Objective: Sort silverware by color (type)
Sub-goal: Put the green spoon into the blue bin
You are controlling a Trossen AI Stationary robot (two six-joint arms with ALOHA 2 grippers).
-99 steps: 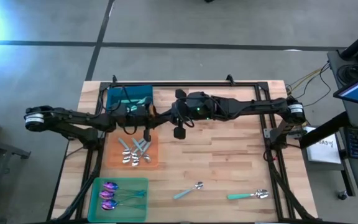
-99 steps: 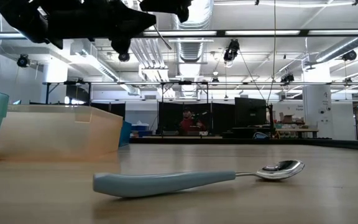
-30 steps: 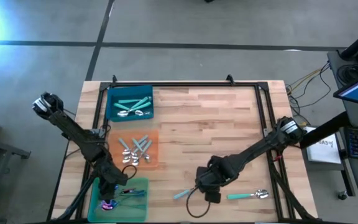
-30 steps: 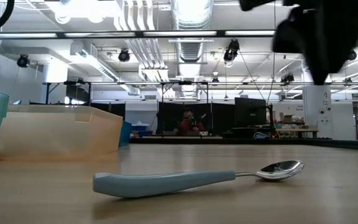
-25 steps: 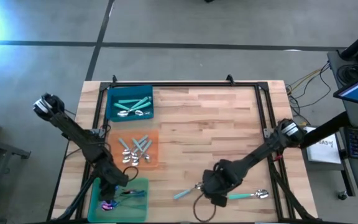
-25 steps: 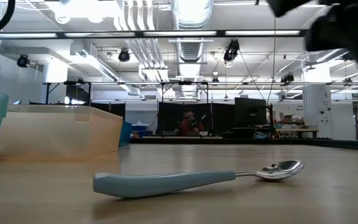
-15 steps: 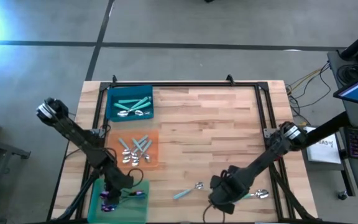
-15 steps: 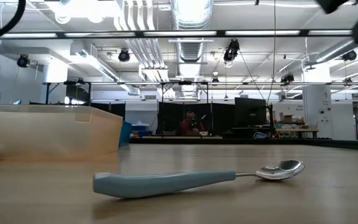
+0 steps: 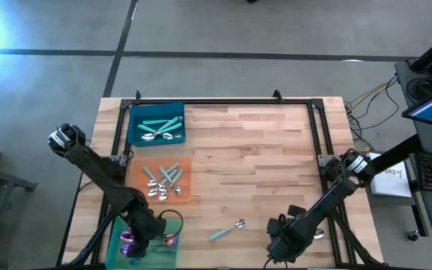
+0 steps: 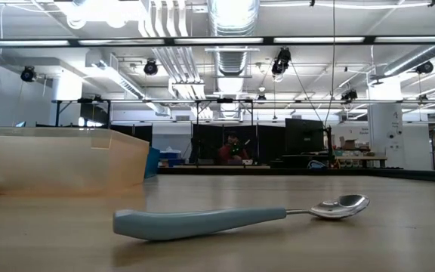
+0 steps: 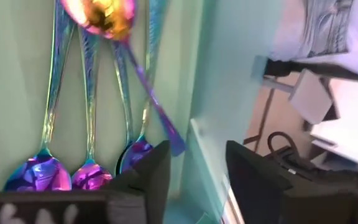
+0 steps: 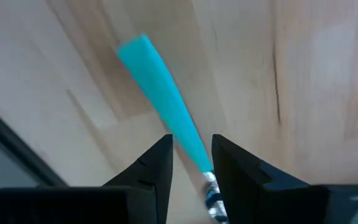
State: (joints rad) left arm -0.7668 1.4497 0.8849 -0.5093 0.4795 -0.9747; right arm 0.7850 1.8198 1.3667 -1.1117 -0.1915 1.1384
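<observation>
Most of the sorting is judged to be done: teal-handled spoons (image 9: 156,126) are gathered in the blue tray (image 9: 135,112), pale grey-blue ones (image 9: 162,182) lie piled on the orange tray (image 9: 187,169), and iridescent purple spoons (image 11: 86,168) are laid side by side in the green tray (image 9: 172,253) at the near left corner. The left gripper (image 11: 194,180) is held over that green tray with its fingers spread and nothing pinched between them; one purple spoon (image 11: 129,56) is seen lying slantwise across the others just ahead of it. Two pieces are left on the tabletop (image 9: 261,150): a pale-handled spoon (image 9: 227,230) near the front edge, and a teal-handled spoon (image 12: 166,121) under the right gripper (image 12: 191,168), whose fingers are set apart on either side of the handle. Whether the handle is already touched cannot be told for certain, as the view there is smeared. Both remaining spoons would still have to be carried to their trays.
</observation>
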